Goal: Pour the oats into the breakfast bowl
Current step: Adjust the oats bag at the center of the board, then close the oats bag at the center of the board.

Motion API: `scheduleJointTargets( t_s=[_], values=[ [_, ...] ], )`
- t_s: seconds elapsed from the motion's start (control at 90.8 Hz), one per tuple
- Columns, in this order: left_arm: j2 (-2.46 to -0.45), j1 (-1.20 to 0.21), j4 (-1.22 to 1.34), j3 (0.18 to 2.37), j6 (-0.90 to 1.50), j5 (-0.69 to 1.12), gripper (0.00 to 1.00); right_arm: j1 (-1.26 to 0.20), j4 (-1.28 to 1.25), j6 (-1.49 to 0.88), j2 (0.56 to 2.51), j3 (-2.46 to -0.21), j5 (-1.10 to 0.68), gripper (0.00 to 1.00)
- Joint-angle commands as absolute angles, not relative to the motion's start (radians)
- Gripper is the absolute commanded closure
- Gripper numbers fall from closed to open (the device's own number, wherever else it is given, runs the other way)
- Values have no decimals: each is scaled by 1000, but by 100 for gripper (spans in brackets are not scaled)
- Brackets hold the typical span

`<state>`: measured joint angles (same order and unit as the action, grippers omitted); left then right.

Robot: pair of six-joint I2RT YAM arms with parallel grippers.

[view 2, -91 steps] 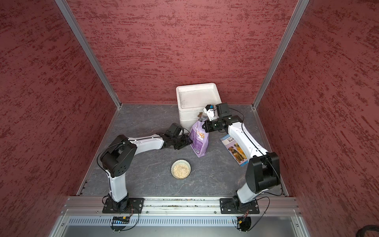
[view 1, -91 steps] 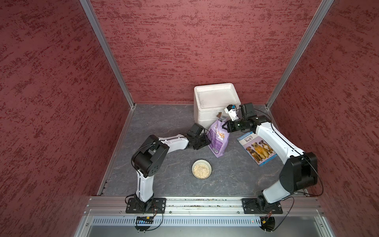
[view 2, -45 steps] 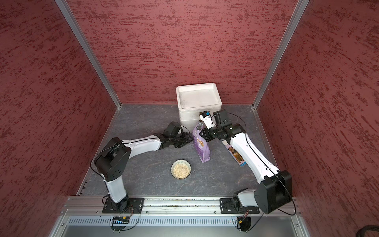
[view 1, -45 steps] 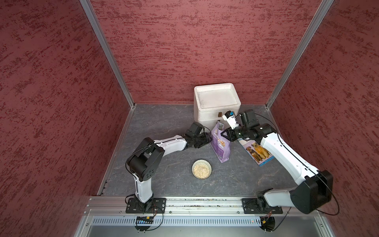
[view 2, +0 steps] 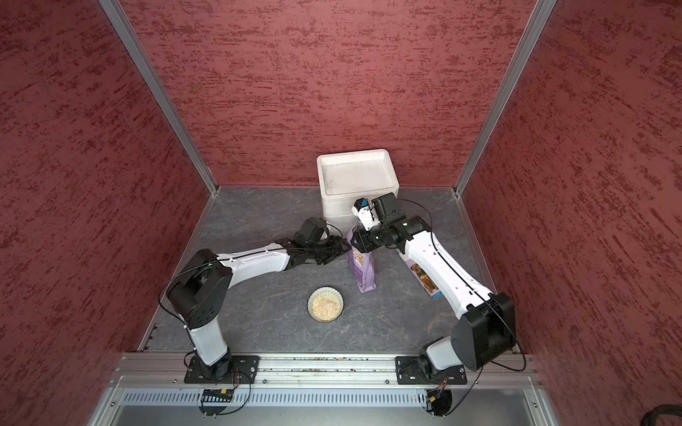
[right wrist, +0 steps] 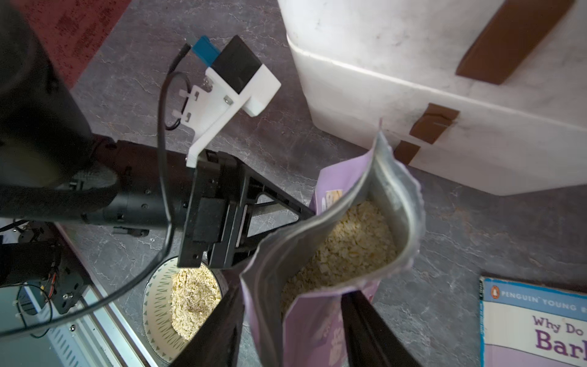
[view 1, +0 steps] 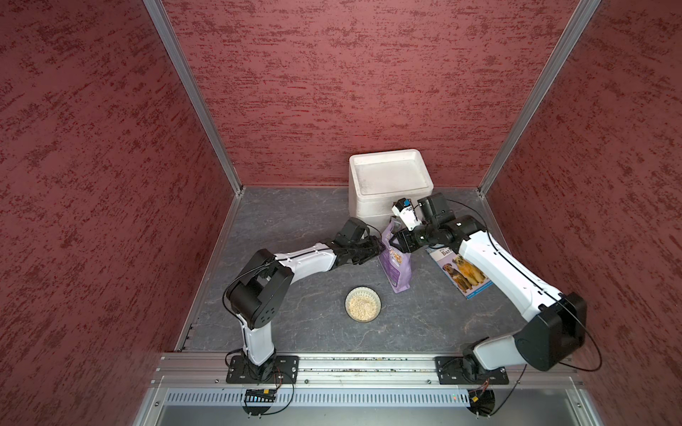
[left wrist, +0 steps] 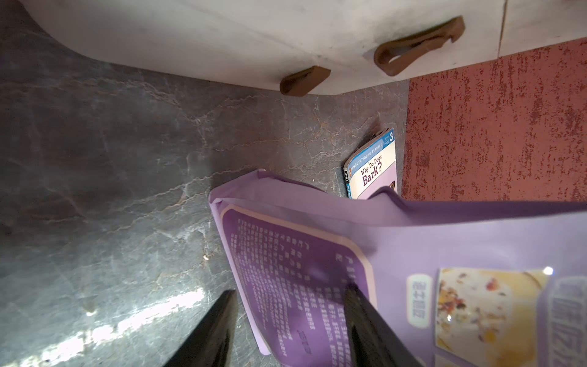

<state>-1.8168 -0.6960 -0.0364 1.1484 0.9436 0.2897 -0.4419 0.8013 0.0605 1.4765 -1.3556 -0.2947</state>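
Note:
The lavender pouch [view 1: 396, 265] [view 2: 363, 271] stands upright on the grey floor, its mouth open with pale oats [right wrist: 346, 248] showing inside. My right gripper [right wrist: 292, 292] [view 1: 400, 239] is open at the pouch's top, one finger on each side with gaps. My left gripper [left wrist: 290, 290] [view 1: 378, 250] is open at the pouch's [left wrist: 413, 254] side edge; a gap shows at one finger. The breakfast bowl [view 1: 362, 304] [view 2: 325, 304] sits in front of the pouch and holds a heap of oats [right wrist: 193, 298].
A white foam box [view 1: 389, 184] [view 2: 356, 177] with brown handles [left wrist: 413, 47] stands just behind the pouch. A blue dog-cover book [view 1: 461, 273] [right wrist: 533, 324] lies on the floor under my right arm. Red walls close in three sides.
My right gripper has opened and let go of the pouch's top, and the right arm's elbow swung outward. The pouch shifted slightly forward and stands by itself. The left gripper rose a little.

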Motion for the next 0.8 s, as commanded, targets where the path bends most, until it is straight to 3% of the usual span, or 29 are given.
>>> scheduleJointTargets(
  t_s=[0.0, 0.331, 0.485, 0.628, 0.793],
  values=[
    [-1800, -713, -15, 1185, 957, 299, 43, -464, 839, 58, 1522, -1416, -201, 45],
    [-1775, -737, -37, 1197, 983, 291, 44, -494, 893, -1, 1516, -1461, -140, 34],
    [-1750, -749, -53, 1201, 979, 269, 44, -494, 882, -36, 1513, -1457, -135, 37],
    [-1746, -756, -60, 1201, 979, 261, 44, -494, 877, -77, 1540, -1460, -90, 48],
    [-1749, -760, -57, 1198, 983, 256, 44, -496, 906, -100, 1558, -1486, -52, 98]
  ],
)
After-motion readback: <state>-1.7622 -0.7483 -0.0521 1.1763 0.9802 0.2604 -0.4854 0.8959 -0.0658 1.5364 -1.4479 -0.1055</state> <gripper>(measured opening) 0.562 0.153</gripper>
